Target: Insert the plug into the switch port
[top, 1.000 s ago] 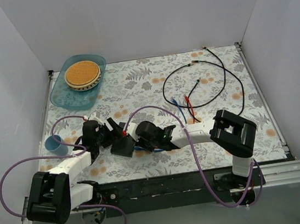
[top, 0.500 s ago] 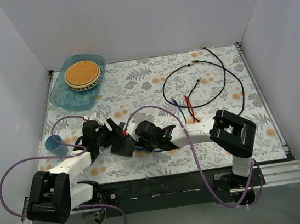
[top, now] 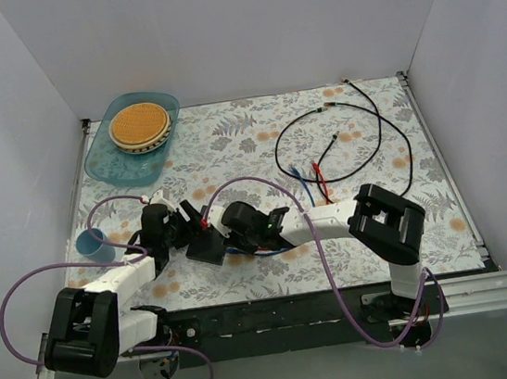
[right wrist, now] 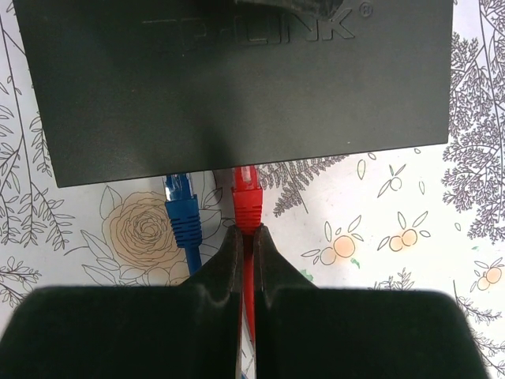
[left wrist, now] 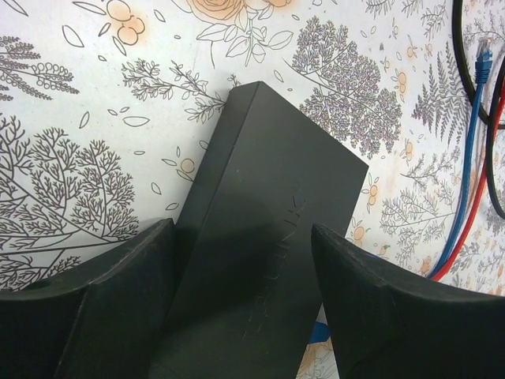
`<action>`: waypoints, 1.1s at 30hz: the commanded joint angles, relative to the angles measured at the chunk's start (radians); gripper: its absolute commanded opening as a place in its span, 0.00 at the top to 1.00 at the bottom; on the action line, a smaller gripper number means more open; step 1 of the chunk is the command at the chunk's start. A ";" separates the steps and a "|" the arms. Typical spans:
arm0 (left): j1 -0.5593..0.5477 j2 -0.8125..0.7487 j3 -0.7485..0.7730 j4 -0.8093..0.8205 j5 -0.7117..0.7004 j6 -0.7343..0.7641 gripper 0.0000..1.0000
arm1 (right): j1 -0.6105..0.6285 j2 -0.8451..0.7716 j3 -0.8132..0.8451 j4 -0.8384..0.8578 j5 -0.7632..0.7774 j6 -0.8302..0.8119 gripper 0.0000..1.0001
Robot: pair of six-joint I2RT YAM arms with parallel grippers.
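Note:
The switch (right wrist: pixel 237 87) is a flat black box lying on the flowered cloth, seen as a dark diamond (top: pixel 209 247) between the two arms. My left gripper (left wrist: pixel 241 230) is open and straddles one end of it, the left finger (left wrist: pixel 118 300) against its side and the right finger (left wrist: pixel 394 308) against its other side. My right gripper (right wrist: pixel 246 230) is shut on the red cable just behind the red plug (right wrist: pixel 247 197). The plug's tip meets the switch's near side; the sockets themselves are hidden.
A blue plug (right wrist: pixel 182 209) lies beside the red one at the same side of the switch. Red and blue cables (left wrist: pixel 467 181) trail right towards loose black wires (top: pixel 339 131). A blue tray with a woven plate (top: pixel 100 163) stands back left, a blue cup (top: pixel 92 244) at left.
My right arm has pushed left towards the switch with the red plug. The left gripper's jaws have narrowed around the switch.

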 commanded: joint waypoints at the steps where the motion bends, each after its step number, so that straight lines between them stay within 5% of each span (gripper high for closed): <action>1: -0.109 0.007 -0.015 -0.040 0.341 -0.100 0.39 | 0.013 0.041 0.129 0.362 -0.085 0.007 0.99; 26: -0.275 -0.091 0.002 -0.115 0.344 -0.198 0.46 | 0.013 0.028 0.190 0.511 -0.105 -0.026 0.99; 33: -0.276 -0.084 0.002 -0.126 0.317 -0.186 0.42 | 0.011 0.021 0.158 0.504 -0.134 -0.026 0.99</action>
